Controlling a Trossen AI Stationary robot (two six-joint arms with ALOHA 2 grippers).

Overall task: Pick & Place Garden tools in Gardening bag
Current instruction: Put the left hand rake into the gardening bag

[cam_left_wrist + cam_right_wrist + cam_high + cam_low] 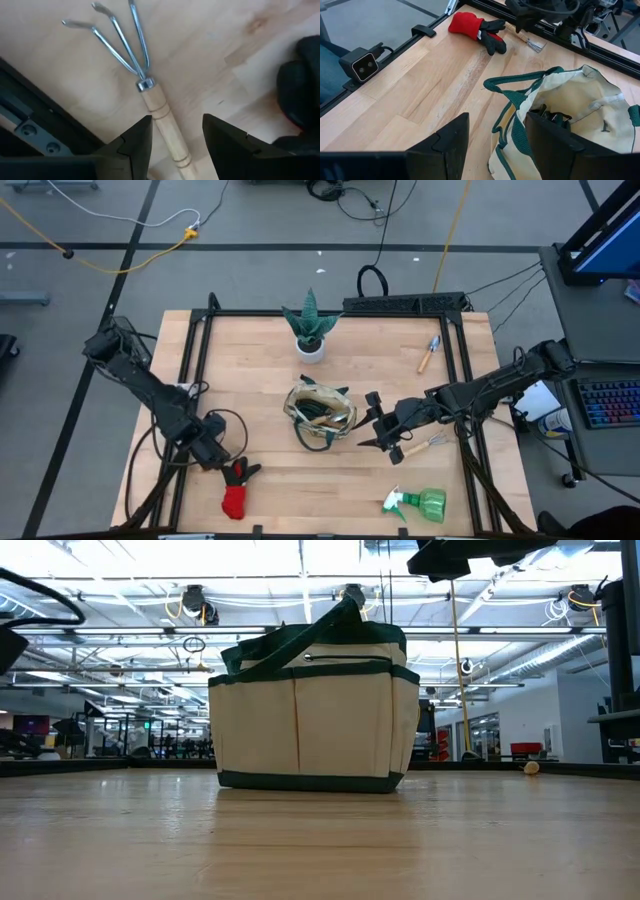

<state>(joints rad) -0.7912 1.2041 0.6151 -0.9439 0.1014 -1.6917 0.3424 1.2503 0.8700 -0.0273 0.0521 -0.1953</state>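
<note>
A: Where is the left gripper [176,145]?

B: Low over the near-left of the pale wooden desk [260,360], jaws apart, straddling the light wooden handle of the three-pronged steel hand rake [145,82]. It lines up along the handle, I'd say, so closing would clamp the wood rather than the tines. Nothing is held yet.

A: And the red-and-black glove [236,492]?

B: Flat on the desk just beside that gripper, toward the near edge.

A: The right gripper [496,145]?

B: Jaws apart and empty, hanging beside the rim of the round beige canvas bag with dark green trim [320,416], which stands mid-desk. Dark tools already show inside it.

A: What remains out?

B: A wooden-handled trowel [429,353] at the far right, another small wooden-handled tool [424,446] under the right arm, and the green spray bottle with white nozzle [418,503] near the front edge.
</note>
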